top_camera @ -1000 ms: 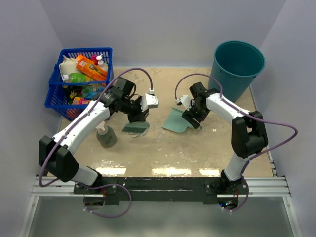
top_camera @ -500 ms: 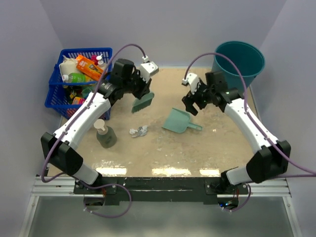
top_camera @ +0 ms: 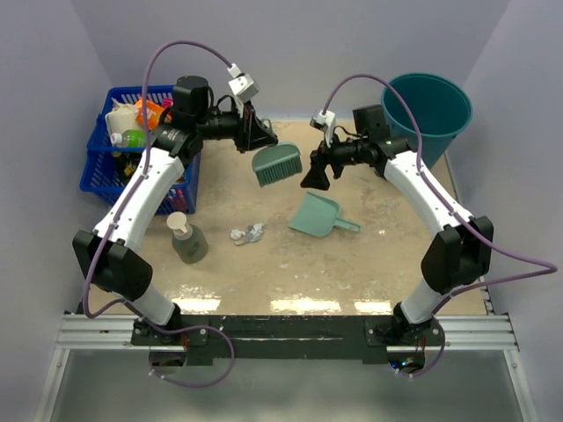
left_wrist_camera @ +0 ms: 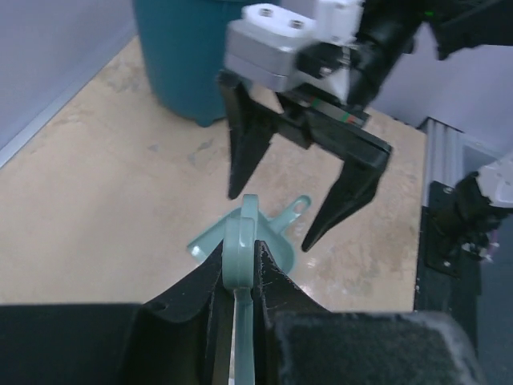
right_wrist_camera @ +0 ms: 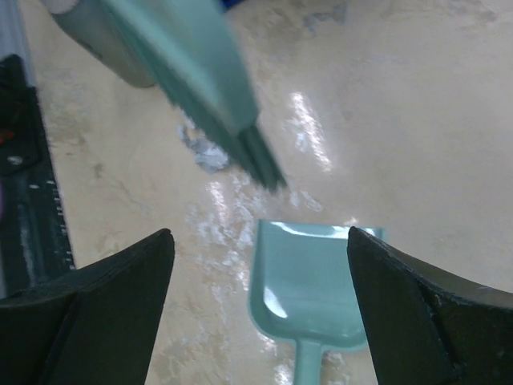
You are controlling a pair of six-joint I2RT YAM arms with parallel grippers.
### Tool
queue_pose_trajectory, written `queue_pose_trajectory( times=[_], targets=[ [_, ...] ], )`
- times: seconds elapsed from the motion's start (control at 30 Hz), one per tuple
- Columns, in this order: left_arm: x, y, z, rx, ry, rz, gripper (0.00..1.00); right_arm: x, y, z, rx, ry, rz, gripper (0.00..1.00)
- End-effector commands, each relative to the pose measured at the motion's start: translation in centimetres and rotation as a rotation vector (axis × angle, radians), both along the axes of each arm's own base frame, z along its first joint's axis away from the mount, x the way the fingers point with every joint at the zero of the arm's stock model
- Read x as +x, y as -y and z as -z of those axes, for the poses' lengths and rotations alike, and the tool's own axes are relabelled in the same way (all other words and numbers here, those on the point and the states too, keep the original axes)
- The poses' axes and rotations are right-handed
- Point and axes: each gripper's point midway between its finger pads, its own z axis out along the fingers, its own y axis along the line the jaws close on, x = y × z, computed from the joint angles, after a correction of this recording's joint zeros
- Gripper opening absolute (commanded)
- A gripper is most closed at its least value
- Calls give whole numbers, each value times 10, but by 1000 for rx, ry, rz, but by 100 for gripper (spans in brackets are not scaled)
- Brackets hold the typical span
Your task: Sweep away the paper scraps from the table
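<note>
A small clump of crumpled paper scraps (top_camera: pixel 247 234) lies on the beige table (top_camera: pixel 264 272) left of the teal dustpan (top_camera: pixel 318 215). My left gripper (top_camera: pixel 257 138) is shut on the handle of the teal hand brush (top_camera: pixel 276 164) and holds it raised over the back of the table. The brush handle shows between its fingers in the left wrist view (left_wrist_camera: pixel 239 265). My right gripper (top_camera: pixel 314 173) is open and empty, raised above the dustpan (right_wrist_camera: pixel 317 285). The scraps (right_wrist_camera: pixel 204 152) and the blurred brush (right_wrist_camera: pixel 200 80) show in the right wrist view.
A blue basket (top_camera: pixel 141 141) of bottles and packets stands at the back left. A teal bucket (top_camera: pixel 424 119) stands at the back right. A grey-green soap dispenser (top_camera: pixel 186 239) stands on the table left of the scraps.
Both arms have risen and drawn back. The left one lifted the brush off the scraps. The right gripper opened wider above the dustpan, which still lies flat.
</note>
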Motion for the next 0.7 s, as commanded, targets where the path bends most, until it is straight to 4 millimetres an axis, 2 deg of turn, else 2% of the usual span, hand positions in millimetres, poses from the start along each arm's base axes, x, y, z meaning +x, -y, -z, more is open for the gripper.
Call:
queue_pose_trajectory(
  times=[0.0,0.03,0.07,0.17,0.27,0.3,0.37,0.4,0.43,0.47,0.5,0.53,0.6,0.63,0.67],
  targets=[
    [-45,12,-15,-93,-28,237,0,-16,-31,-57,218,-41,-164,88],
    [-48,12,-13,-96,-32,250,0,-19,-37,-54,243,-79,-201,87],
    [-49,12,-8,-96,-43,256,0,-25,-42,-62,280,-93,-247,86],
    [-51,11,-4,-95,-45,258,0,-35,-53,-69,332,-129,-311,83],
    [-53,12,-9,-105,-38,273,0,-37,-61,-67,332,-142,-320,59],
    [-52,12,-9,-104,-32,274,0,-37,-62,-66,338,-156,-321,38],
    [-52,11,-10,-89,-16,279,0,-39,-63,-65,343,-176,-324,10],
    [-51,11,-10,-75,8,281,7,-36,-62,-65,332,-162,-307,0],
    [-54,9,-10,-57,-1,285,12,-35,-61,-66,326,-127,-311,0],
    [-52,7,-6,-28,49,299,23,-38,-59,-65,311,-133,-309,0],
    [-49,6,-2,1,62,295,26,-35,-57,-62,292,-122,-297,0],
    [-58,3,-2,38,39,306,27,-35,-54,-60,264,-89,-303,0],
    [-48,1,17,152,109,322,31,-31,-50,-53,205,-42,-286,0],
    [-62,-1,17,201,86,353,32,-32,-48,-49,174,-12,-299,0],
    [-57,-2,29,257,140,388,33,-32,-46,-46,155,0,-298,0]
  ],
)
